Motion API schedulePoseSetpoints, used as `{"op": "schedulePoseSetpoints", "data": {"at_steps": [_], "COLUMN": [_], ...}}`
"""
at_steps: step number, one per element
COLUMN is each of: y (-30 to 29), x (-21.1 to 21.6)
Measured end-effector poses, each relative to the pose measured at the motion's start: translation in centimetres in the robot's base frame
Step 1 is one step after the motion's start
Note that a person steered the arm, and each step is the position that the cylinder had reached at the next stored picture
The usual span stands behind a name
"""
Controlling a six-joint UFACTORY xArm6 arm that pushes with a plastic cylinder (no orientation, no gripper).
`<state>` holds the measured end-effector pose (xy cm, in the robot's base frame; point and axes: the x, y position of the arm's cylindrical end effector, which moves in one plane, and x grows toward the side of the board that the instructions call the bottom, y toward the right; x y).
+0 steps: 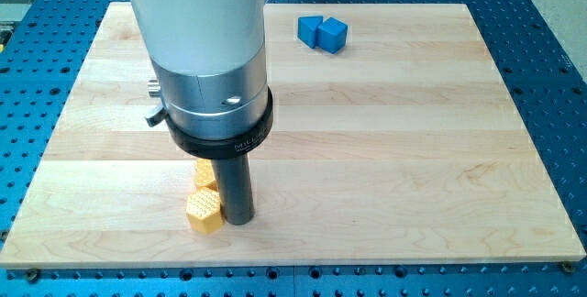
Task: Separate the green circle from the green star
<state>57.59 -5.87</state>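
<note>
Neither the green circle nor the green star shows in the camera view; the arm's body may hide them. My tip (239, 221) rests on the wooden board near the view's bottom left. It stands right beside a yellow hexagon block (204, 212), touching or almost touching its right side. A second yellow block (204, 174) lies just above it, partly hidden behind the rod.
Two blue blocks (322, 32) sit side by side near the view's top centre. The wooden board (413, 150) lies on a blue perforated table. The arm's large silver and white body (209, 59) covers the board's upper left.
</note>
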Motion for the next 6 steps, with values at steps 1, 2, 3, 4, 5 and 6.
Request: {"op": "schedulePoseSetpoints", "data": {"at_steps": [1, 2, 3, 4, 5, 6], "y": [1.6, 3.8, 3.6, 4.0, 2.3, -2.2], "x": [-2.0, -9.5, -14.2, -18.9, -22.1, -21.9]}}
